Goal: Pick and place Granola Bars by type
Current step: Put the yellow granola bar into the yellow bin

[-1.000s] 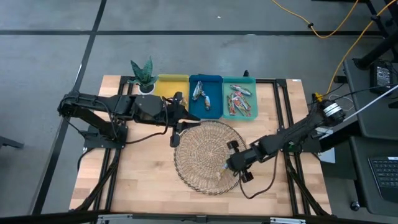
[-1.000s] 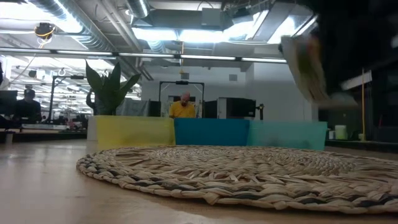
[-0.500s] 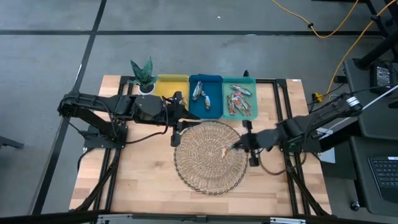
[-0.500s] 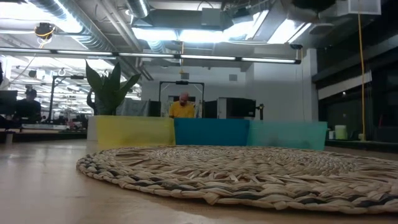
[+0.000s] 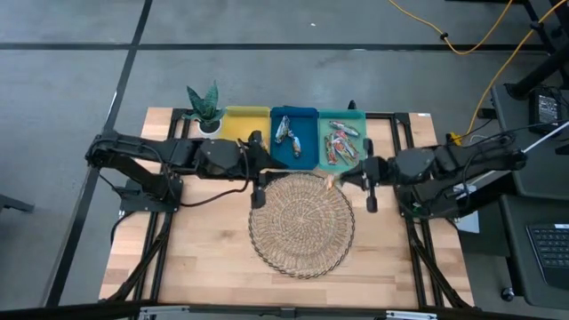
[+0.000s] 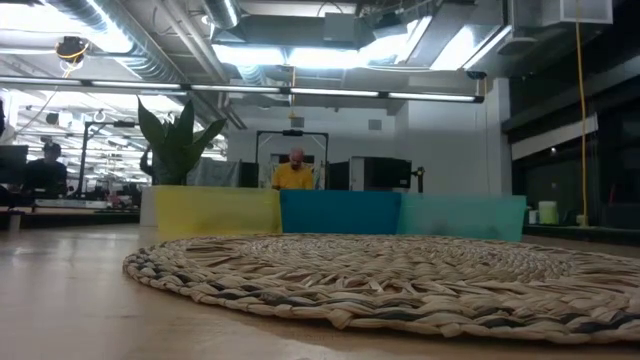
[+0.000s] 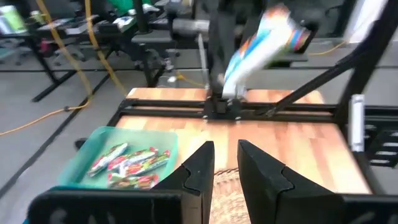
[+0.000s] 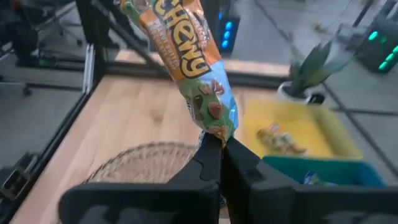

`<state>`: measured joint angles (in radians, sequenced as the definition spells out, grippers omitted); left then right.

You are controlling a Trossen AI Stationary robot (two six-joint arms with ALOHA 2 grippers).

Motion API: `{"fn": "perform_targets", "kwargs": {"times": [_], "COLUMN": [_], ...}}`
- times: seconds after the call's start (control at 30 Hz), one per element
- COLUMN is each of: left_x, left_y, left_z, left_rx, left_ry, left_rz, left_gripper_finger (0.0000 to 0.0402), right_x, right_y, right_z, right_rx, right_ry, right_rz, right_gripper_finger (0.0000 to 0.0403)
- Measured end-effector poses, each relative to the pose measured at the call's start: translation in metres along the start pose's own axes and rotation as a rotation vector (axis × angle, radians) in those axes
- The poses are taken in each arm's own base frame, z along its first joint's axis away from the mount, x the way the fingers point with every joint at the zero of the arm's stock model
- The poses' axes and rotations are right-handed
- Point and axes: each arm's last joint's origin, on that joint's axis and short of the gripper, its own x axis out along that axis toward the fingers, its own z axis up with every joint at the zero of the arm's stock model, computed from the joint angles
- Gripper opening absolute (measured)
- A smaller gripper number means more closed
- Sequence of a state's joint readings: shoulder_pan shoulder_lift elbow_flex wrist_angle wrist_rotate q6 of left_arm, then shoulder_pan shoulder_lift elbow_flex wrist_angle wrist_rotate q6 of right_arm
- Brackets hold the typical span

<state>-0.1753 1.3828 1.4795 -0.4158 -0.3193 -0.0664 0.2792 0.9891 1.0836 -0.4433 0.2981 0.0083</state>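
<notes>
One granola bar (image 8: 186, 68) in an orange and blue wrapper is in my right gripper (image 8: 216, 149), which is shut on it above the far right rim of the round woven mat (image 5: 300, 224). The same bar (image 7: 264, 40) shows in the left wrist view. More bars lie in the blue tray (image 5: 307, 120) and the teal tray (image 5: 356, 120), and one in the yellow tray (image 8: 323, 134). My left gripper (image 7: 225, 163) hovers at the mat's far left rim, narrowly open with nothing between its fingers. My right gripper pinches one end of the bar's wrapper (image 8: 214, 132) between its two fingertips. The fingers come nearly level from the table's right side. The bar sticks out beyond the fingertips, slanting upward, lifted clear of the mat.
The three trays stand in a row along the far edge, beside a small potted plant (image 5: 204, 105) at the far left. The woven mat lies flat in the table's middle (image 6: 380, 280). A black frame (image 5: 400, 116) runs around the tabletop. People sit in the room beyond.
My right gripper has risen from the near right part of the mat and gone toward the far edge, up to the teal tray's near side, tipping from pointing down to nearly level. The bar has come up with it, clear of the mat.
</notes>
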Motion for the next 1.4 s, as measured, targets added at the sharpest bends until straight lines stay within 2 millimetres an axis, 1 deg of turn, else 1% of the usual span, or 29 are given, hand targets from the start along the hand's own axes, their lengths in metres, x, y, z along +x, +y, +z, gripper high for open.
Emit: {"fn": "perform_targets", "kwargs": {"times": [0.13, 0.27, 0.43, 0.63, 0.8, 0.97, 1.23, 1.4], "left_x": [0.01, 0.013, 0.012, 0.012, 0.014, 0.018, 0.022, 0.025], "left_y": [-0.001, -0.001, -0.002, -0.002, -0.003, -0.005, -0.01, -0.013], "left_z": [-0.003, 0.003, 0.015, 0.019, 0.024, 0.026, 0.025, 0.025], "left_rx": [0.01, 0.025, 0.048, 0.051, 0.052, 0.043, 0.047, 0.04], "left_ry": [0.0, -0.064, -0.179, -0.229, -0.279, -0.317, -0.326, -0.339], "left_rz": [0.083, 0.107, 0.108, 0.109, 0.111, 0.094, 0.053, 0.027], "left_gripper_finger": [0.0075, 0.0097, 0.0141, 0.0195, 0.0226, 0.024, 0.0241, 0.024], "right_x": [-0.004, -0.003, 0.003, 0.012, 0.022, 0.034, 0.05, 0.053], "right_y": [-0.01, -0.017, -0.023, -0.026, -0.026, -0.023, -0.022, -0.027], "right_z": [0.02, 0.031, 0.036, 0.044, 0.046, 0.046, 0.047, 0.047], "right_rx": [0.001, 0.002, 0.018, 0.036, 0.041, 0.038, 0.04, 0.047], "right_ry": [-0.045, -0.072, -0.101, -0.175, -0.205, -0.201, -0.227, -0.232], "right_rz": [-0.036, -0.055, -0.061, -0.044, -0.004, 0.026, 0.038, 0.041], "right_gripper_finger": [0.0007, 0.0008, 0.0008, 0.0008, 0.0008, 0.0009, 0.0009, 0.0009]}}
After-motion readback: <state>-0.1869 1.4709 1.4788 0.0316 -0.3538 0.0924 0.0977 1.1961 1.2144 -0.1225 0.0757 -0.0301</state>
